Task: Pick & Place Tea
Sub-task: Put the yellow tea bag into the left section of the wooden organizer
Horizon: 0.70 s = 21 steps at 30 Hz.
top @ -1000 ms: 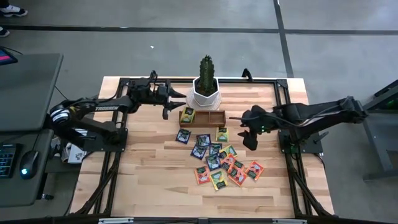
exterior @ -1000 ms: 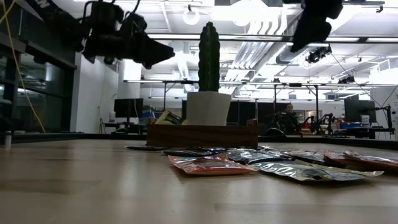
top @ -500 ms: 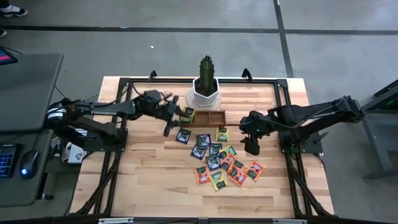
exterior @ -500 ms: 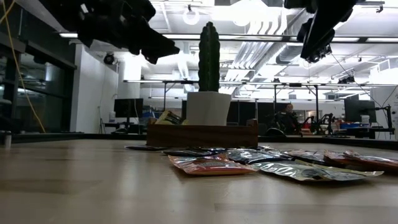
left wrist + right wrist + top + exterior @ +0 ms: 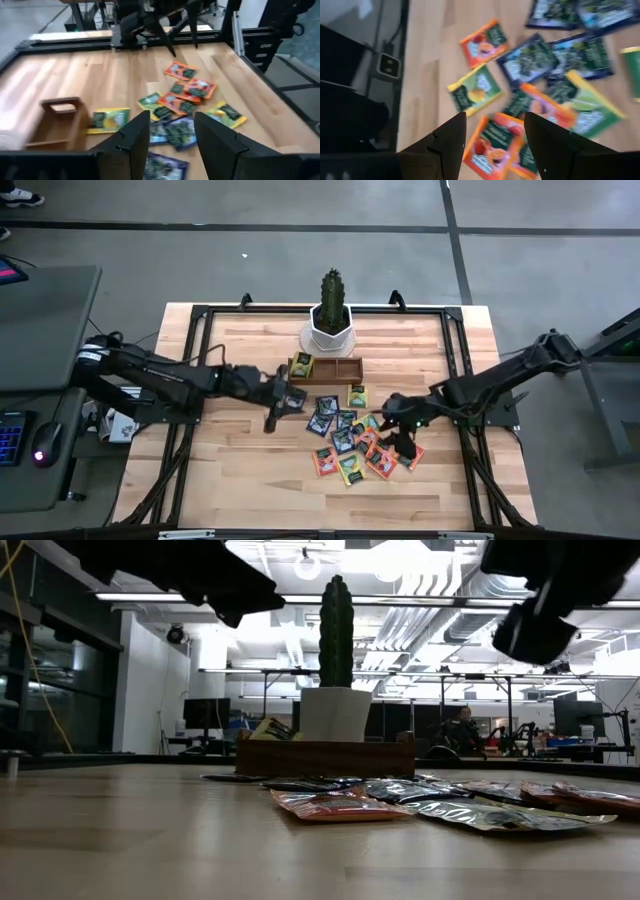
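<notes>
Sachets of tea (image 5: 352,442) lie scattered across the middle of the wooden worktop (image 5: 230,470), and we count yellow-green, dark blue and orange-red ones, some overlapping, all flat on the wood. One yellow-green sachet (image 5: 301,364) stands in the left compartment of the brown tray (image 5: 340,371), which sits just near of the white pot with the cactus (image 5: 331,316) at the far side.

We see our left claw (image 5: 273,402) reaching in from the left, hanging just left of the pile beside a dark blue sachet (image 5: 294,399). From its own wrist camera its two dark fingers (image 5: 134,137) stand apart with nothing between them, the pile spread out beyond.

Our right claw (image 5: 401,445) comes in from the right and hovers over the right edge of the pile, above the orange-red sachets (image 5: 492,145). Its wrist camera looks down between parted fingers (image 5: 451,136) onto those packets, and it has hold of nothing.

From worktop height we see both arms as dark shapes up near the ceiling lights, clear of the wood, with the sachets (image 5: 340,804) lying in front of the tray (image 5: 325,756)
</notes>
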Tool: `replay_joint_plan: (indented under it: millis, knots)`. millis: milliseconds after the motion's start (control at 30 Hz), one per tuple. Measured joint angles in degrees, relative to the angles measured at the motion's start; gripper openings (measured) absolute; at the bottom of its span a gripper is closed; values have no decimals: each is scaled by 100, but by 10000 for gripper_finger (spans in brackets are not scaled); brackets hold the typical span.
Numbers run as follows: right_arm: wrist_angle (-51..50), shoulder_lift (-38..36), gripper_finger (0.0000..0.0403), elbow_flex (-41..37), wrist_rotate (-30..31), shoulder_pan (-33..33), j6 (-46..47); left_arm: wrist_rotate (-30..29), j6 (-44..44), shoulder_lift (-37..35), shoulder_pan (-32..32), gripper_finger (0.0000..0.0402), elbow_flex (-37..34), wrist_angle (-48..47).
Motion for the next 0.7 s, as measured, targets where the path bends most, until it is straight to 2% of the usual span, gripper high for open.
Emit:
replay_joint_plan:
  millis: [133, 267, 367, 500, 700]
  knots:
    - [603, 0, 197, -355, 59, 235, 66, -664, -594, 235, -550, 152, -2, 105]
    - [696, 7, 197, -449, 177, 431, -27, -1281, -1012, 552, -998, 152, 57, 375]
    - [745, 7, 197, -446, 346, 600, -232, -1511, -1166, 976, -1177, 152, 369, 365]
    - [750, 7, 197, -446, 552, 813, -360, -1520, -1205, 1564, -1273, 152, 1040, 239]
    - [1024, 209, 197, -442, 653, 1138, -461, -1189, -1205, 2509, -1262, 152, 2127, -514]
